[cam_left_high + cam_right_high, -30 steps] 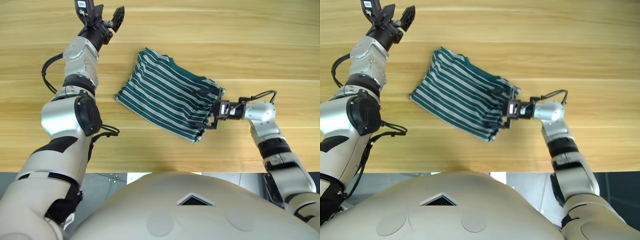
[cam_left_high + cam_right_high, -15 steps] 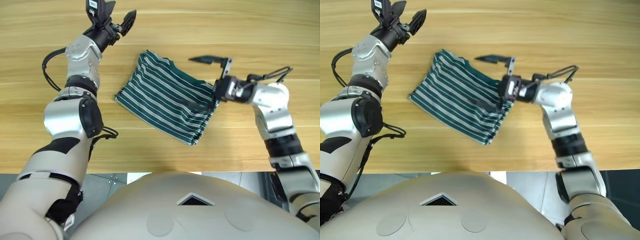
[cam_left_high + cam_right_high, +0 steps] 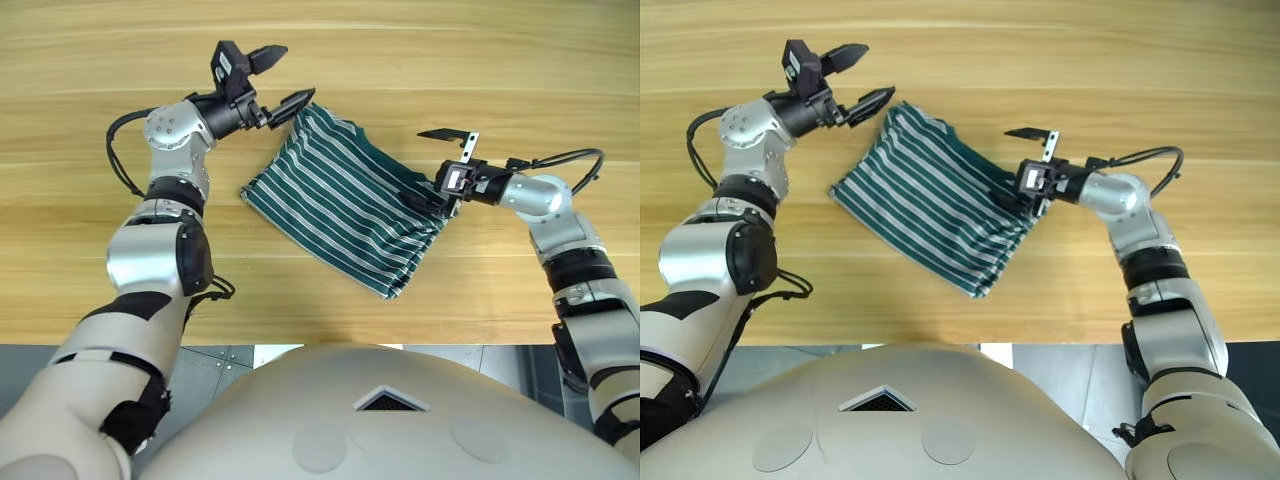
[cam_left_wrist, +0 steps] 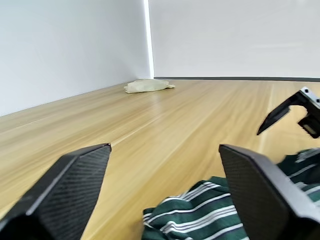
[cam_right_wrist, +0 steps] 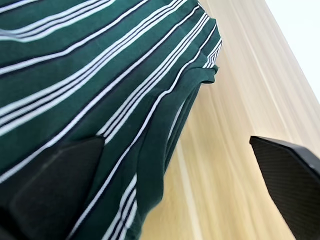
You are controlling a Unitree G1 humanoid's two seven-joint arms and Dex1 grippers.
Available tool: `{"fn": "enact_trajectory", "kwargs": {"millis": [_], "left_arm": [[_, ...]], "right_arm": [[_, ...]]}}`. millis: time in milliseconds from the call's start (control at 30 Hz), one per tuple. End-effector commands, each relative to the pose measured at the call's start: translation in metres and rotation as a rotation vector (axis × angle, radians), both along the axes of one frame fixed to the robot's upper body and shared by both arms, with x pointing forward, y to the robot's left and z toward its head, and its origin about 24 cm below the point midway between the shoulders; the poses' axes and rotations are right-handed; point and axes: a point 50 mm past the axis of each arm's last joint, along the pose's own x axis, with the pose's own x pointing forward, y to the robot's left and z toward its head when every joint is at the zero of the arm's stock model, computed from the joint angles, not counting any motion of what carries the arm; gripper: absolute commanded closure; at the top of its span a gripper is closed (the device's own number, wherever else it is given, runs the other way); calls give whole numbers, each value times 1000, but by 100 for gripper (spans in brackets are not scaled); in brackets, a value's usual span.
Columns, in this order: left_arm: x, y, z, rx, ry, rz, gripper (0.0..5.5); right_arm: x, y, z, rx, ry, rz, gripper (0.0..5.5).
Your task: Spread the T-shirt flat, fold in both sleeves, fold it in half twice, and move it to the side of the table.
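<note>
On the wooden tabletop [image 3: 500, 60], a little way in from its near edge, lies the T-shirt [image 3: 345, 205]. It is folded into a roughly four-sided packet that sits turned at an angle to the edges of the tabletop. The cloth is soft, dark green, with thin white stripes in groups. Along its right side several folded layers are stacked, with small wrinkles. The wood is pale, with a long straight grain and a smooth, slightly shiny surface.

The left gripper [image 3: 296, 72] hangs at the far left corner of the T-shirt with its jaws partly open. One black finger is just beside the hem and the other is over bare wood. In the left wrist view the pads [image 4: 75, 182] have a fine ribbed texture, and the striped corner lies low between them, not gripped.

The right gripper [image 3: 420, 163] is at the right edge of the T-shirt, with wide jaws and holding nothing. In the right wrist view one finger [image 5: 50, 185] is over the striped cloth and the other is out over the wood, so the layered edge lies between them. I cannot tell if the lower finger touches the cloth.

Far away on the tabletop, near a white wall, lies a small pale crumpled thing [image 4: 148, 86], too distant to identify. The far edge of the tabletop is cut off in the eye views.
</note>
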Motion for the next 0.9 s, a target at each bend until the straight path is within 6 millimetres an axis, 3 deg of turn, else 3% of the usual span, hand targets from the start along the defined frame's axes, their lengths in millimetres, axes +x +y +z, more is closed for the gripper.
{"fn": "enact_trajectory", "kwargs": {"millis": [33, 167, 367, 500, 567, 733, 900], "left_arm": [[-17, 10, 0, 5, -52, -153, 150], [-16, 16, 7, -11, -79, -160, 150], [-31, -2, -7, 77, -87, -292, 150], [-59, -38, -25, 137, -111, -471, 150], [-68, -46, -28, 165, -129, -520, 150], [-66, -46, -25, 190, -135, -499, 150], [-69, -39, -38, 285, -111, -488, 150]], "right_arm": [[-40, -27, -33, -91, 264, 26, 12], [-64, 1, -27, 84, 321, 196, 12], [-34, 10, -23, 115, 204, 59, 12], [-17, 23, -18, 149, 114, 7, 12], [-15, 30, -20, 145, 101, 16, 12], [-23, 48, -9, 196, 92, 138, 12], [-28, 35, 2, 165, 84, 152, 12]]}}
